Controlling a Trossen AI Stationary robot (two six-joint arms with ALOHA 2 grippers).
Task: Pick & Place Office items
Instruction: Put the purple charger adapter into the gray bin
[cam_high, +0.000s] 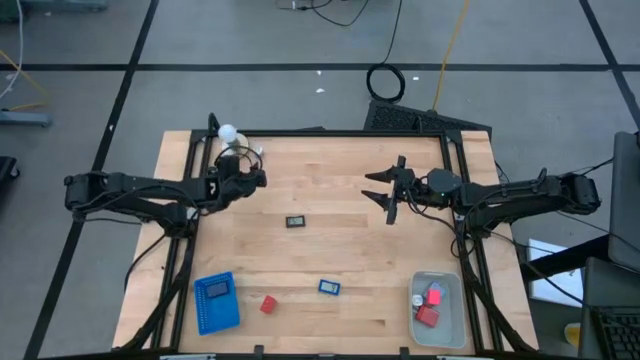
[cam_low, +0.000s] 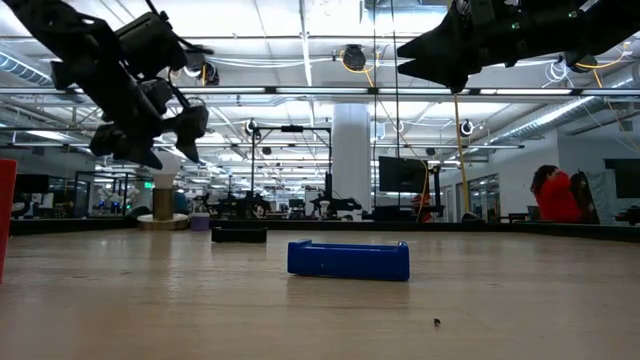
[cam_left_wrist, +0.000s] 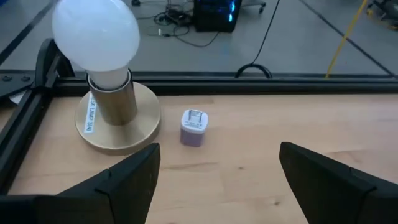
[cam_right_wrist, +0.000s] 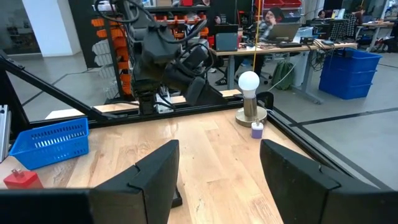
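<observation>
The left gripper (cam_left_wrist: 217, 180) hovered with its jaws spread wide and empty, the small lavender plug adapter (cam_left_wrist: 193, 127) dead ahead between them, just beside the bulb lamp (cam_left_wrist: 106, 74). A good grab, I judged, meant coming straight down and staying clear of that tan base. The right gripper (cam_high: 392, 190) waited part open, empty, well apart.

A label on the lamp base (cam_left_wrist: 112, 109) carries small print that includes the word "LAMP".
</observation>
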